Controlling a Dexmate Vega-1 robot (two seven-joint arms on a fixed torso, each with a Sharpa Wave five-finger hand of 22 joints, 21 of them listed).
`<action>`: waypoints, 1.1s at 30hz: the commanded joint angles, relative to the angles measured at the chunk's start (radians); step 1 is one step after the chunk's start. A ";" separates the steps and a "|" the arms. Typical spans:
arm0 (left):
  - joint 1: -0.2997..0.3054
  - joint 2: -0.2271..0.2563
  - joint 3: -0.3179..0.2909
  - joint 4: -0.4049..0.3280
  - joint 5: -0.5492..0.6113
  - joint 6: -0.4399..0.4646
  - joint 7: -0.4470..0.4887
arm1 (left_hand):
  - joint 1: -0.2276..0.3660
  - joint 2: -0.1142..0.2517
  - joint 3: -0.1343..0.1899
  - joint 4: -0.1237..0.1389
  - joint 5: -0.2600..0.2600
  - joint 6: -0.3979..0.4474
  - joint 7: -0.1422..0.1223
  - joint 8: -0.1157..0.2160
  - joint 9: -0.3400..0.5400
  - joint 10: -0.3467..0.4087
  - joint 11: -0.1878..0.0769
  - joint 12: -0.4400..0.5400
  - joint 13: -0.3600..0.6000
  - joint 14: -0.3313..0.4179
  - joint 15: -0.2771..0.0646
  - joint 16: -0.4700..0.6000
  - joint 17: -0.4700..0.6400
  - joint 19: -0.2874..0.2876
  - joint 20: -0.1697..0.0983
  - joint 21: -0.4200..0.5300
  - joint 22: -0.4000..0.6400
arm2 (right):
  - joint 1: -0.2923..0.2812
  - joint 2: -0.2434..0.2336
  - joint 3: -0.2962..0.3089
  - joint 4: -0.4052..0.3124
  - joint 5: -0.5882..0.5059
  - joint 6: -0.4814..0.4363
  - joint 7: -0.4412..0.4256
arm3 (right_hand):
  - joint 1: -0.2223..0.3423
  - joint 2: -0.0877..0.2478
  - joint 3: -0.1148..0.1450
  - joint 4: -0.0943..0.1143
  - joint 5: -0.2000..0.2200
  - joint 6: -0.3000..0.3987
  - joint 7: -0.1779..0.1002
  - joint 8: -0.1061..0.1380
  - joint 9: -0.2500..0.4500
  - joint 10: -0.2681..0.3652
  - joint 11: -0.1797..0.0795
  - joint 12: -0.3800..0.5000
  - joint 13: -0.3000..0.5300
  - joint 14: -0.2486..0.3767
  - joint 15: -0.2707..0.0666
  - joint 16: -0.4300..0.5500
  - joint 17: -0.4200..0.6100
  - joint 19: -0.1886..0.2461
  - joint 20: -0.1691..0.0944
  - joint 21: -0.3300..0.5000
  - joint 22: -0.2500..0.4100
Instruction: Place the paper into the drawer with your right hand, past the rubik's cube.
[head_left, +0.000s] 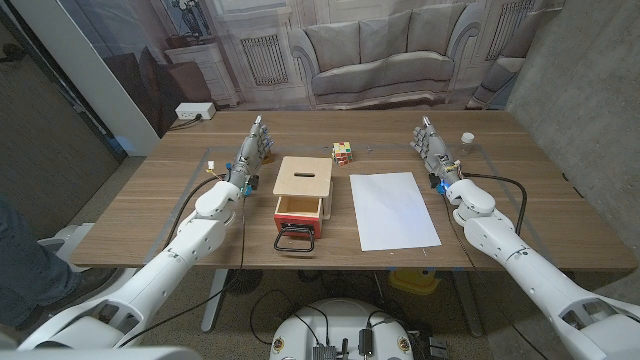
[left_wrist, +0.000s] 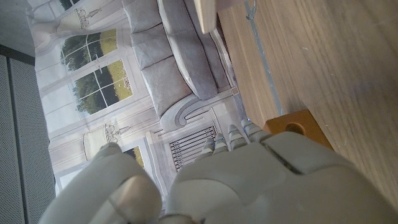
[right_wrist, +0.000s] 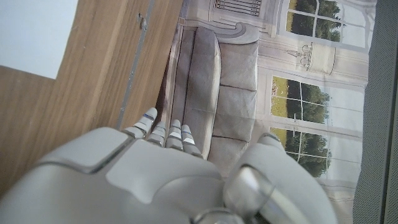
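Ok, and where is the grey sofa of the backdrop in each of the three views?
Head view: the grey sofa at the top middle, behind the wooden table's far edge.
Left wrist view: turned sideways, between the table and the painted windows.
Right wrist view: the same, mirrored.
Shared landmark: the table's far edge.

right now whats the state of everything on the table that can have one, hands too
drawer: pulled open, nothing seen inside
paper: flat on the table, not held
rubik's cube: scrambled, on the table behind the paper
left hand: open, holds nothing, left of the wooden box
right hand: open, holds nothing, right of the paper
black handle: on the table in front of the drawer
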 joint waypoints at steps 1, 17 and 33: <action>0.021 -0.046 -0.057 -0.028 0.073 0.044 0.001 | 0.011 -0.002 -0.001 0.007 0.007 -0.006 -0.002 0.005 0.002 -0.007 -0.001 0.005 0.004 -0.008 -0.001 0.005 0.002 -0.011 -0.063 0.005 0.004 | -0.016 0.108 0.141 0.015 -0.119 -0.045 0.090 | 0.005 0.002 -0.002 0.007 0.002 0.003 0.006 0.007 0.003 0.001 0.010 0.004 0.006 0.003 0.009 0.003 0.005 -0.001 -0.036 0.004 0.003; -0.005 -0.133 -0.109 0.079 0.126 0.026 -0.068 | 0.018 0.007 -0.002 0.003 0.013 0.006 -0.008 0.010 0.002 0.008 -0.012 0.012 0.003 0.001 -0.008 0.008 0.001 -0.012 -0.061 0.008 0.004 | -0.078 0.156 0.219 -0.043 -0.194 -0.038 0.135 | 0.006 0.004 -0.003 0.003 0.000 0.007 0.003 0.008 0.002 0.005 0.008 0.007 0.006 0.008 0.009 0.005 0.005 0.007 -0.038 -0.002 0.003; -0.013 -0.167 -0.143 0.080 0.157 0.035 -0.084 | 0.027 0.017 -0.005 -0.002 0.018 0.043 -0.013 0.022 0.002 0.034 -0.020 0.022 0.003 0.019 -0.017 0.013 0.001 -0.009 -0.058 0.012 0.004 | -0.096 0.168 0.241 -0.051 -0.206 0.010 0.177 | 0.011 0.006 -0.005 -0.003 -0.002 0.016 -0.001 0.012 0.002 0.013 0.005 0.011 0.006 0.017 0.005 0.007 0.004 0.018 -0.037 -0.009 0.004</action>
